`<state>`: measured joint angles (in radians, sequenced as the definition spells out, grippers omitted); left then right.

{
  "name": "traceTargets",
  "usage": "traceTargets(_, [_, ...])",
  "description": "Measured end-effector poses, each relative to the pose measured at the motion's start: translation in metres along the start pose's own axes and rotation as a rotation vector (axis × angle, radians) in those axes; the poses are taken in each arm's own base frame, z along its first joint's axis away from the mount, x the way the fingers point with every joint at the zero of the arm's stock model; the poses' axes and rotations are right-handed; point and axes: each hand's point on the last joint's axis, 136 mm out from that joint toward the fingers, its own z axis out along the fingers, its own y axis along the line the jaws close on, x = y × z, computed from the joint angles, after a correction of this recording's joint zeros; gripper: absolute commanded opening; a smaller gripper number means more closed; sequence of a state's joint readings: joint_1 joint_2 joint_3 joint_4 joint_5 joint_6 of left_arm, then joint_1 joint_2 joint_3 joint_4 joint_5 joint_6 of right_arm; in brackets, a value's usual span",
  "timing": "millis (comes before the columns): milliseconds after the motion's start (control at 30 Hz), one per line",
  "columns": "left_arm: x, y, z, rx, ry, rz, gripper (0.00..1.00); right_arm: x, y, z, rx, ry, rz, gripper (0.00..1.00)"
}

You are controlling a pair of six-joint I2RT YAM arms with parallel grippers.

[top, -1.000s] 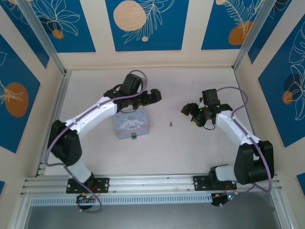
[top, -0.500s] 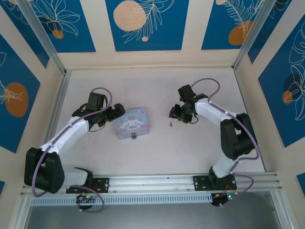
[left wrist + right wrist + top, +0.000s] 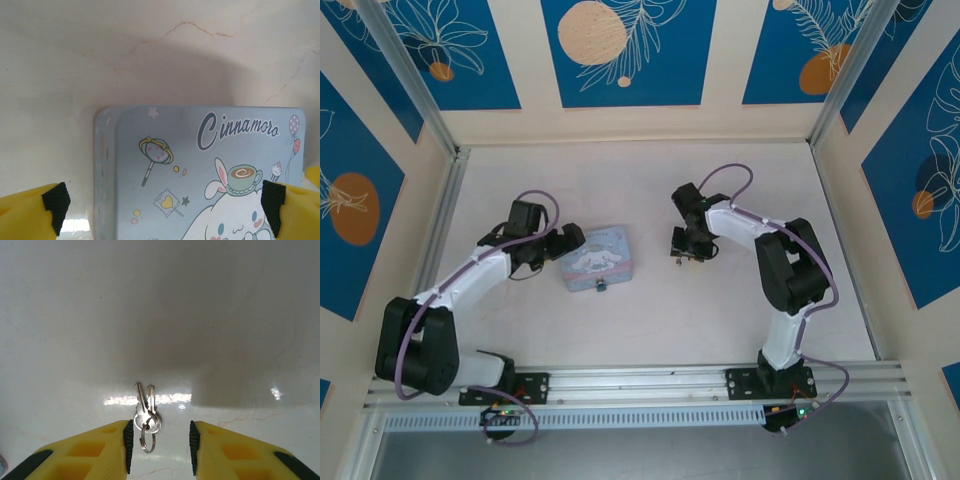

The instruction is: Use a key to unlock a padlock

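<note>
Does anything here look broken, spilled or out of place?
Nothing much. The light-blue tin lies slightly askew to the edges of the table, and thin crack-like lines run through the table's surface, though they could be veining. The keys on their ring lie flat and whole.

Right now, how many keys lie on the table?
2: one key and a second key, side by side on one ring, between the right claw's fingers.

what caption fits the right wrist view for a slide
Right claw straddles two ringed keys lying on the pale table.
</note>
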<state>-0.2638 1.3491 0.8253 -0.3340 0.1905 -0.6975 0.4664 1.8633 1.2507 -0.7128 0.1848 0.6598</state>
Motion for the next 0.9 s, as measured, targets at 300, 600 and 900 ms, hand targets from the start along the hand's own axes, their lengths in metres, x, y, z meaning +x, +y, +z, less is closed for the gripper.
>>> traceTargets(300, [0.001,0.0,0.01,0.012,0.014,-0.003,1.0,0.004,0.007,0.015,0.031,0.026,-0.027,0.35])
traceTargets(600, [0.001,-0.004,0.019,0.037,0.023,-0.01,1.0,0.002,0.004,0.015,0.054,0.019,-0.036,0.06])
traceTargets(900, [0.004,-0.007,0.031,0.071,0.036,-0.044,1.0,0.019,-0.004,0.009,0.048,0.008,-0.041,0.0])
